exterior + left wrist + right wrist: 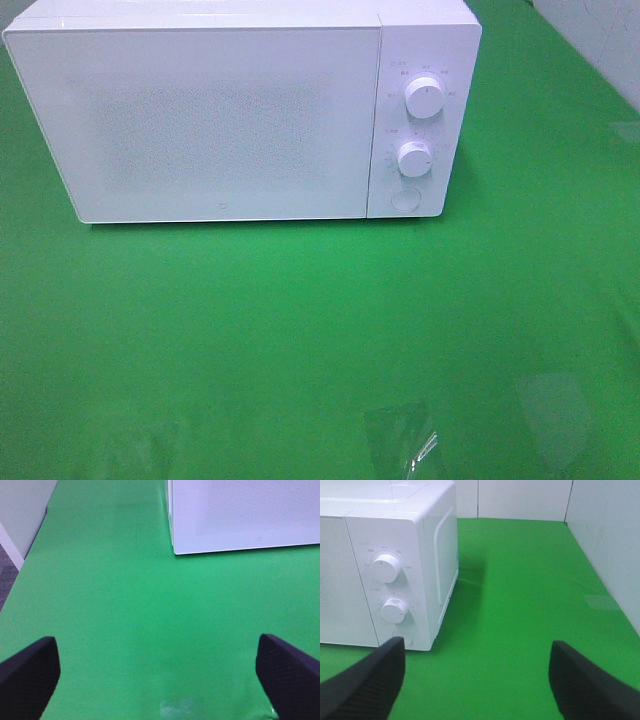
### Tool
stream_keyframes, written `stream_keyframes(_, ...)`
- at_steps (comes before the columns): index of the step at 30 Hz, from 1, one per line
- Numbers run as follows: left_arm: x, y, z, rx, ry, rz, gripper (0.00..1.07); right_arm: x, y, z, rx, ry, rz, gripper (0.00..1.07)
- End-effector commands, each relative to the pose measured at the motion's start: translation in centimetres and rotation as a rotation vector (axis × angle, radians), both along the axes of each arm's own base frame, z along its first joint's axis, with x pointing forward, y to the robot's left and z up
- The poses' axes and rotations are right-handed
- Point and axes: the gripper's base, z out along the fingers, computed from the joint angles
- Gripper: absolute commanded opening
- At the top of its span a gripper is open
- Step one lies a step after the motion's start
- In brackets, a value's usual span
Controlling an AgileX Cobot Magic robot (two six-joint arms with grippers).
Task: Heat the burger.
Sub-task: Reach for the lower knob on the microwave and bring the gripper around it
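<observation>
My left hand (159,680) is released. Its dark fingers (27,677) are spread wide, with only green counter (115,605) between them. It hangs in front of the microwave (240,515), off the hinge-side corner and well apart from it.

My right hand (477,680) is released and empty too, fingers (592,682) wide. It faces the microwave's control end, near that front corner; I cannot tell whether one finger grazes the casing. Neither hand shows in the high view.

The only container here is the microwave, and its door (210,120) is shut flush. The door is white and frosted, so I cannot see what is inside.

I cannot find the burger in any view, so I cannot place it relative to either hand. Whether it sits behind that door I cannot tell.

Beside the door, the panel carries an upper knob (425,98), a lower knob (414,158) and a round button (404,200) beneath them. Well in front of the panel, a clear glossy patch (400,445) lies flat on the counter. White walls (520,497) stand behind the microwave and past its control end.
</observation>
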Motion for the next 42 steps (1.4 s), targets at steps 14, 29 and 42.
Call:
stream_keyframes(14, -0.3, 0.0, -0.1, 0.000, -0.028, -0.005, 1.00, 5.1, 0.6, -0.6, 0.028, -0.112, 0.022, 0.76)
stream_keyframes(29, -0.3, 0.0, -0.1, 0.000, -0.028, -0.005, 1.00, 8.0, 1.2, -2.5, -0.017, -0.135, -0.059, 0.76)
stream_keyframes(42, -0.3, 0.0, -0.1, 0.000, -0.028, -0.005, 1.00, 9.0, 5.1, -4.9, -0.076, -0.147, -0.055, 0.76)
